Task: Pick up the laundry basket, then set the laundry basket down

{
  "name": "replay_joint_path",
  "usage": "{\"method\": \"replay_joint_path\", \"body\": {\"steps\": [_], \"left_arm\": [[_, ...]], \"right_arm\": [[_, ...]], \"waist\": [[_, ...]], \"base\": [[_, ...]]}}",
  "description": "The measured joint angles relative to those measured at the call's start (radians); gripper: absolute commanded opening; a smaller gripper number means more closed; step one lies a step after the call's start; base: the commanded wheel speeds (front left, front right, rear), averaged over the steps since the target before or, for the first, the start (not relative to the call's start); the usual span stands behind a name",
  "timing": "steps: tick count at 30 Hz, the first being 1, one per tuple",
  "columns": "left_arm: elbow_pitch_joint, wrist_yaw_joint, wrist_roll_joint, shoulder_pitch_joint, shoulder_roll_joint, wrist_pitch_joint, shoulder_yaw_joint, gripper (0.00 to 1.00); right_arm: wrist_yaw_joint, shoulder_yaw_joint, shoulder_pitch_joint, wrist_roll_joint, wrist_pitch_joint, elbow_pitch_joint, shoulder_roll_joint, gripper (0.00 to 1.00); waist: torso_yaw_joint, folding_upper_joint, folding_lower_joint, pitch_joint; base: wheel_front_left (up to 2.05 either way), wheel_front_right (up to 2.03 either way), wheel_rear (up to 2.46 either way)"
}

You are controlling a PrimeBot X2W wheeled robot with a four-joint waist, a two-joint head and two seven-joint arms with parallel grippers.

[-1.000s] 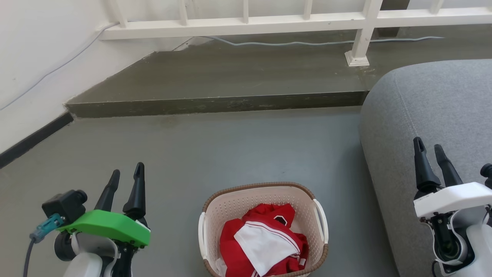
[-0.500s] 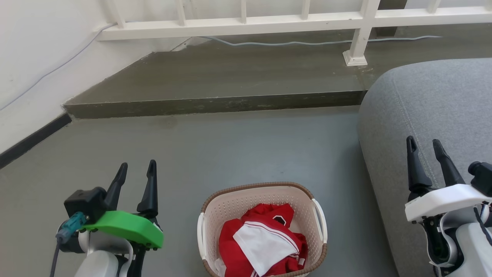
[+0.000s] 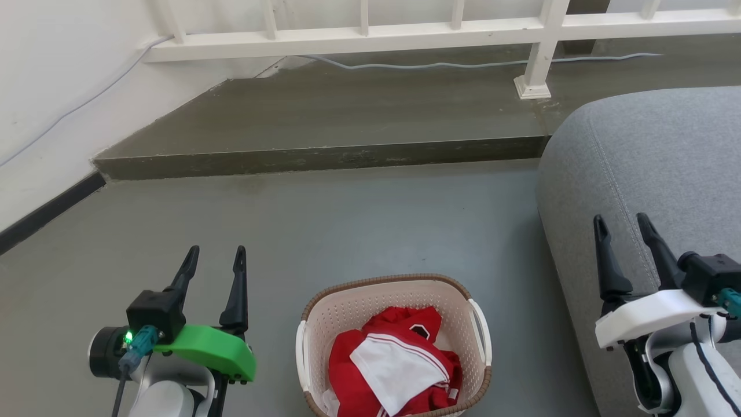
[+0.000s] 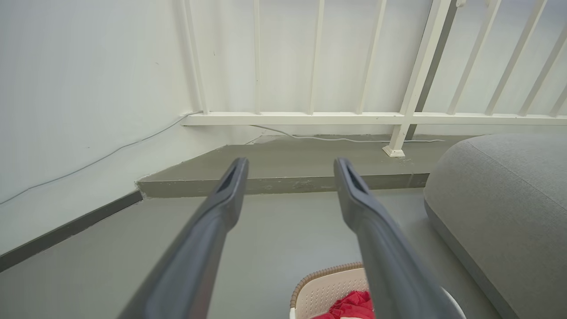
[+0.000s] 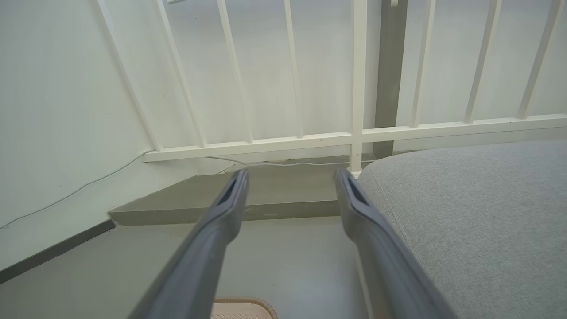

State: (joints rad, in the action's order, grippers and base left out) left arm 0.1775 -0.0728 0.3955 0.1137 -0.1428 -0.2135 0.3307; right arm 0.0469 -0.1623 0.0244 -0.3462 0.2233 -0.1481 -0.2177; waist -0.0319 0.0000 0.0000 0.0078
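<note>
While the laundry basket (image 3: pixel 359 307) rests on the floor (image 3: pixel 347 220), left gripper (image 3: pixel 217 250), right gripper (image 3: pixel 619 218) — both spread, flanking it.

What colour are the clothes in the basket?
Red and white clothes, clearest in the head view.

Home living rm, grey sofa (image 3: pixel 648 150), white railing (image 3: pixel 359 37), laundry basket (image 3: pixel 347 315)

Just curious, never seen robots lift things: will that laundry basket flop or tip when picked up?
Probably stiff: the laundry basket is moulded plastic. Likely light, holding only some clothes. Lifted by one handle, it may tilt.
</note>
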Motion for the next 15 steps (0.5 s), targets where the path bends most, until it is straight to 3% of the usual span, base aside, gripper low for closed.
{"method": "replay_joint_path", "body": {"steps": [8, 15], "left_arm": [[0.006, -0.024, -0.068, 0.000, 0.004, 0.001, -0.002, 1.00], [0.013, -0.026, -0.068, 0.000, 0.006, 0.017, -0.014, 1.00]], "right_arm": [[-0.003, -0.013, -0.013, 0.059, 0.027, -0.019, 0.001, 1.00], [-0.026, -0.014, -0.013, 0.054, 0.028, -0.038, 0.007, 1.00]], "waist": [[-0.001, 0.0000, 0.0000, 0.002], [0.001, 0.0000, 0.0000, 0.004]], "base": [[0.00, 0.00, 0.00], [0.00, 0.00, 0.00]]}}
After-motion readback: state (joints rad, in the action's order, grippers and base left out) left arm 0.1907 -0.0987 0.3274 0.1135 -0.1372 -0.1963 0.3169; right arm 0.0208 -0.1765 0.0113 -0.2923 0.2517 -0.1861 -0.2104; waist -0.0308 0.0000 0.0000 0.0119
